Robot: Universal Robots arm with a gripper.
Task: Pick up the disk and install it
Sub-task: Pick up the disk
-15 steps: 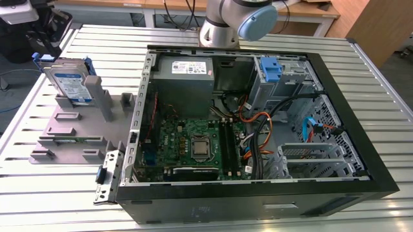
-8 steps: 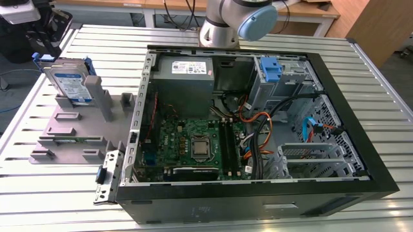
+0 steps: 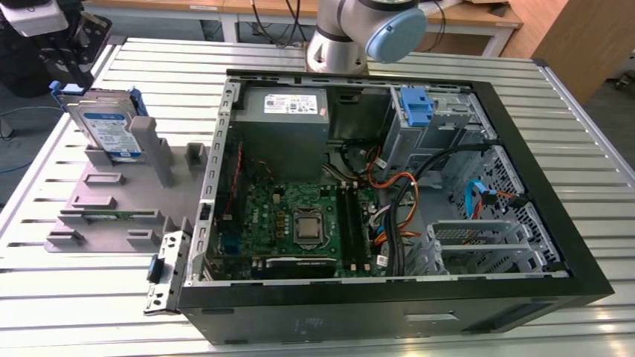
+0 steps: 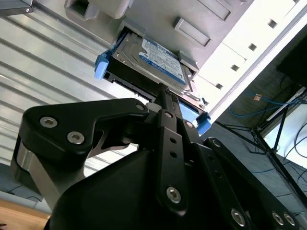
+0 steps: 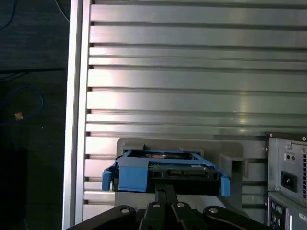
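The disk [image 3: 107, 128], silver-grey with a white and blue label and a blue carrier frame, stands on edge in a grey holder [image 3: 119, 197] at the exterior view's left, beside the open computer case [image 3: 328, 320]. In both wrist views its near edge faces me: disk [image 4: 153, 57], disk [image 5: 163, 167]. My gripper [image 4: 162, 91] points at the middle of that edge, gripper [image 5: 166, 188], with its fingers pressed together and their tips at the edge. The frames do not show them pinching anything. In the exterior view the dark gripper [image 3: 70, 52] hangs just above the disk.
The case lies open with the motherboard [image 3: 297, 223], a grey power-supply box [image 3: 282, 111] and a drive bay with a blue tab [image 3: 417, 108] at the back. Cables [image 3: 397, 201] cross the inside. The slatted metal table [image 3: 555, 82] ends close to the left of the holder.
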